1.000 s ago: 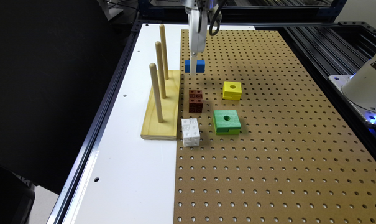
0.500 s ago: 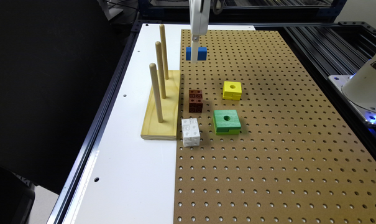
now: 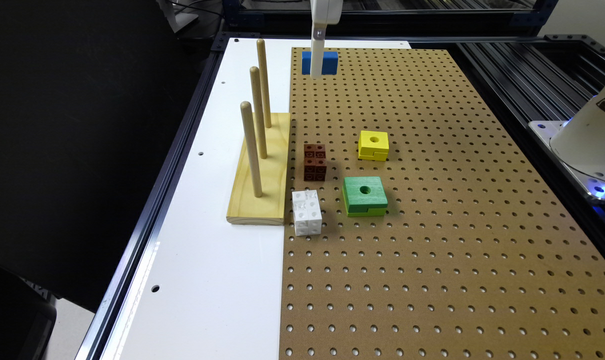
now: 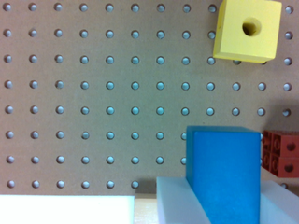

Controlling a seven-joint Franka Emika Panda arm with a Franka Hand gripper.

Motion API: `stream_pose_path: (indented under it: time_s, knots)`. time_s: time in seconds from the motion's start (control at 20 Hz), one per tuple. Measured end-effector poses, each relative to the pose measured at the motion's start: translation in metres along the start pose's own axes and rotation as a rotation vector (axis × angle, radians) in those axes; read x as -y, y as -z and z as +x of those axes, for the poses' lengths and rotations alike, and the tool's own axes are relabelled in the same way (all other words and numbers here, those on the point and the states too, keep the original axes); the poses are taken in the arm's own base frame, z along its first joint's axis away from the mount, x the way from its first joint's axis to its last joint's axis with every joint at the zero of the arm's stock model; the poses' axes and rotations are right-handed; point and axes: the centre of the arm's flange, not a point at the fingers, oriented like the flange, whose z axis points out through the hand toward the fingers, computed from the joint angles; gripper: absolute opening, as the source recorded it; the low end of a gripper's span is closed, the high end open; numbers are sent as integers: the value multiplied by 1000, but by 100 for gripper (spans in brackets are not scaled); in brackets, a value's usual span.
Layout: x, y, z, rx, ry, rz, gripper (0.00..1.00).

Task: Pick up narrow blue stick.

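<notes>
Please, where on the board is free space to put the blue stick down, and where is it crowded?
The pegboard is bare on the exterior view's right of the yellow block and green block, and nearer the camera than the white block. It is crowded between the peg stand, brown block and those blocks.

Brown pegboard with yellow block, green block, brown studded block, white block.

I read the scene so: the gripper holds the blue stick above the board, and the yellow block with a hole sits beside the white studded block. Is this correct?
One detail is wrong. In the exterior view the yellow block sits apart from the white studded block; its near neighbour is the brown studded block. The rest stands: the gripper holds the blue stick above the board.
</notes>
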Motion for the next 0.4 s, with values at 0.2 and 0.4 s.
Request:
stream_pose_path:
  time_s: [0.2, 0.4]
  knots:
    - [0, 0, 0, 0, 0, 0, 0]
    - [0, 13, -1, -10, 0, 5, 0]
